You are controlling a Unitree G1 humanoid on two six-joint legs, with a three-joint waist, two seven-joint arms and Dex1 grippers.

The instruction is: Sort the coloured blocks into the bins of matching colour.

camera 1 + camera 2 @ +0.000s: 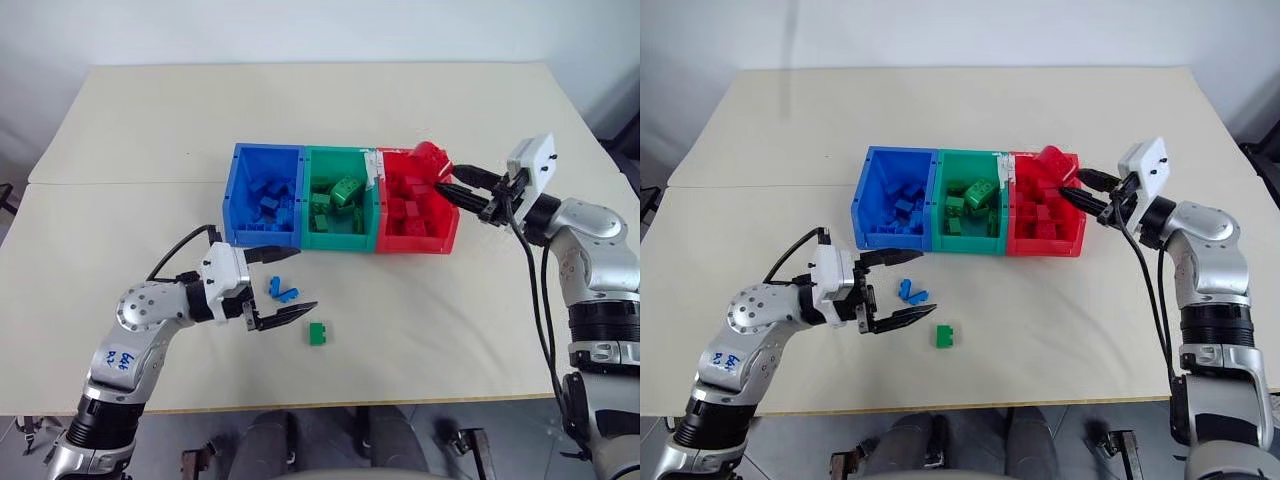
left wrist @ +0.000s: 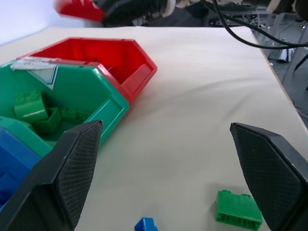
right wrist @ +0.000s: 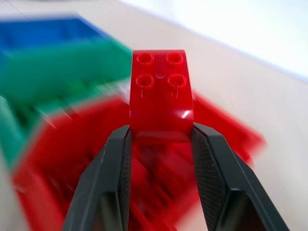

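Beige table (image 1: 420, 110); left fingers (image 1: 275, 270) apart, right fingers (image 3: 118, 163) clamped on red block (image 3: 160, 91)

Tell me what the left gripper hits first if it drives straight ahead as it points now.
Probably nothing soon: the open left gripper points across bare table, past the red bin. The green block lies near its line; depth is unclear.

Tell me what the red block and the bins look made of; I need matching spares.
Red block: glossy hard plastic, judging by the bright highlight and crisp moulded studs. Bins: smooth, slightly shiny plastic with thin moulded walls, likely rigid.
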